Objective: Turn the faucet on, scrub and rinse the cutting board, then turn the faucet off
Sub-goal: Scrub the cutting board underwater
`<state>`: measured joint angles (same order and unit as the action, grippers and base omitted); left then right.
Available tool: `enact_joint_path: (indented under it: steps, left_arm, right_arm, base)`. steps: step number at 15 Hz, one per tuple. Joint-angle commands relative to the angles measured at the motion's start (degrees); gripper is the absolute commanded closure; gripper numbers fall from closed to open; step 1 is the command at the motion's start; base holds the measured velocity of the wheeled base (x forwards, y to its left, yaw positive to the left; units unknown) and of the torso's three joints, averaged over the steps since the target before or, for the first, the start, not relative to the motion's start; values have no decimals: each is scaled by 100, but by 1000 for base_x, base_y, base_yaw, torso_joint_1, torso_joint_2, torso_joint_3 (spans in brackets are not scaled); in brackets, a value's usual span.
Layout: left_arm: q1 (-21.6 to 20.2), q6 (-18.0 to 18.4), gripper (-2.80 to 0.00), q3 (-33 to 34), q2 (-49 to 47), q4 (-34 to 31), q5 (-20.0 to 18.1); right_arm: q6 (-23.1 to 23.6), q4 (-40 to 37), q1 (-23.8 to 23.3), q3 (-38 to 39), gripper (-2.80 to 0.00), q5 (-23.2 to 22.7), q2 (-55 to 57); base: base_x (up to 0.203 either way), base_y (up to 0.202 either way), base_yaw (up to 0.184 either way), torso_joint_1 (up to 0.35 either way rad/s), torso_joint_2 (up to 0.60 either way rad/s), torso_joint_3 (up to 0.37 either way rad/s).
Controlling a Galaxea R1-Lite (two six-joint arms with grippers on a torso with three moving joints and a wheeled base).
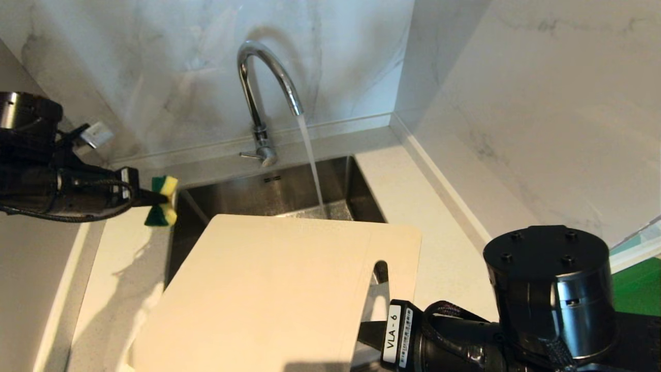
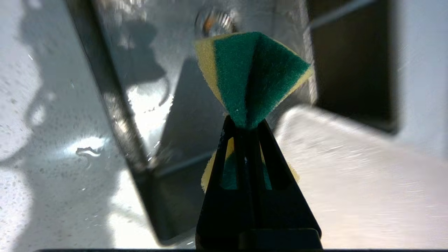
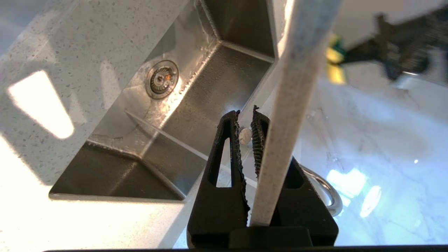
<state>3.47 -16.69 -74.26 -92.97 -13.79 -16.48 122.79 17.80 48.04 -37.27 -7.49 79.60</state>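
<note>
Water pours from the chrome faucet [image 1: 258, 77] into the sink [image 1: 294, 188]; its thin lever [image 1: 250, 154] sticks out at the base. The beige cutting board [image 1: 268, 289] is held tilted over the sink's near side, handle slot to the right. My right gripper [image 3: 246, 115] is shut on the board's edge [image 3: 297, 87] by that slot and shows at lower right [image 1: 369, 330]. At the left, over the sink's left rim, my left gripper [image 1: 155, 198] is shut on a yellow-green sponge [image 1: 164, 201], pinched at its middle [image 2: 252, 73], apart from the board.
White stone counter [image 1: 439, 217] flanks the sink, with marble walls behind and to the right. The drain [image 3: 162, 78] sits in the steel basin. A green surface [image 1: 638, 284] shows at the far right edge.
</note>
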Motion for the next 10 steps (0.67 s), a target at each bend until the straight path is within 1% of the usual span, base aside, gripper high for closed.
enact_joint_path:
  steps: [1,2,3,5,6,7,8,9,10]
  left_arm:
    - [305,-288,0,-220,514,-204,-22]
    - [647,-354,0,-232,713,-434,-32]
    - [1079,-396,0,-221,867,-677,-34]
    - [2104,-551,0,-98,1102,-1114,-6]
    - [2661,-643,0,88,1177,-1225,50]
    - [3190,-737,0,299,1223,-1292,183]
    - [3718,-839,0,520,1250,-1331,393]
    - [4163,-922,0,713,1263,-1304,623]
    - [4479,-958,0,942,1263,-1195,836]
  right_arm:
    - [70,4,3,0,0,-6,11]
    - [70,6,3,0,0,-6,11]
    - [70,9,3,0,0,-6,18]
    - [43,13,3,0,0,-6,22]
    - [35,13,3,-17,0,-6,29]
    - [37,13,3,-26,0,-6,29]
    - [39,13,-5,-26,0,2,20]
    - [40,22,-4,-17,0,2,20]
    - [35,13,3,-18,0,2,11]
  base:
    - [0,0,0,0,0,0]
    - [0,0,0,0,0,0]
    - [0,0,0,0,0,0]
    - [0,0,0,0,0,0]
    - [0,0,0,0,0,0]
    - [0,0,0,0,0,0]
    - [0,0,0,0,0,0]
    - [0,0,0,0,0,0]
    - [0,0,0,0,0,0]
